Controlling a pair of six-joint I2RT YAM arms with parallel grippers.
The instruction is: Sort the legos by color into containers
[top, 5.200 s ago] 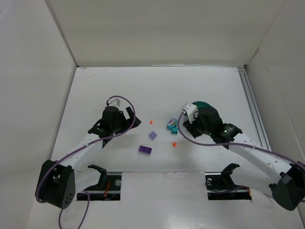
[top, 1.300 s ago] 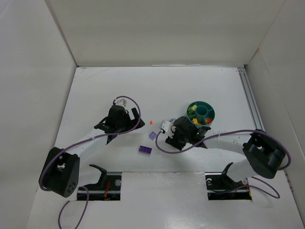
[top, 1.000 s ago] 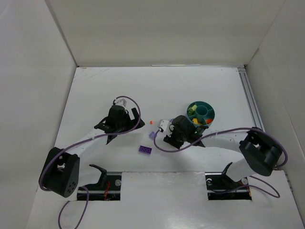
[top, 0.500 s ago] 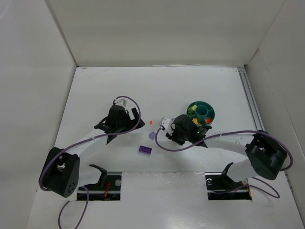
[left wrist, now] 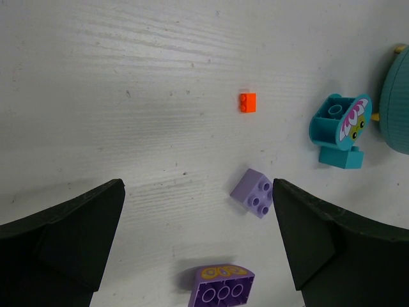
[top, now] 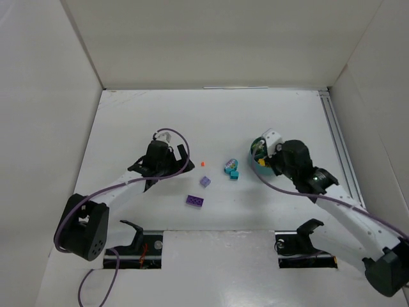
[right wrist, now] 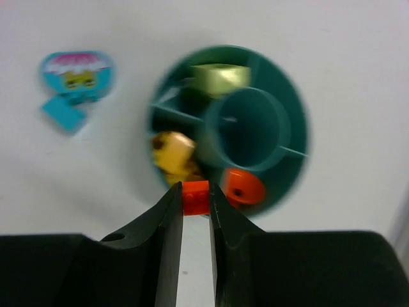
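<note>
Nearly home, but the drop could miss

Clamped between the fingers of the right gripper (right wrist: 196,192) is a red-orange brick (right wrist: 196,197), hanging at the near rim of the teal bowl (right wrist: 295,131). The wrist picture is blurred, so I cannot tell whether the brick sits over the rim or just inside it.

That looks like the main risk. Let go here, it may strike the rim and tip onto the table (left wrist: 128,96), or fall into the wrong compartment. Just inside the rim, a yellow brick (right wrist: 172,151) lies to one side of the held brick and an orange piece (right wrist: 243,187) to the other. The orange compartment seems the match, so the gripper likely needs to shift toward it first.

The orange piece could itself bounce the newcomer out, and so tiny a brick might cling to one pad on opening. Beyond these are the bowl's centre cup (right wrist: 246,128) and, at the far side, a light green brick (right wrist: 220,78).

Left of the bowl, nearest first:
- a cyan piece (left wrist: 339,128) with a printed face, just beside the bowl
- a small orange brick (left wrist: 248,102) and a lavender brick (left wrist: 254,192), about equally far
- a purple brick (left wrist: 222,294), farthest

The left gripper (left wrist: 197,192) hovers to the left of these, jaws spread wide and holding nothing. No obstacle shows between it and them.
</note>
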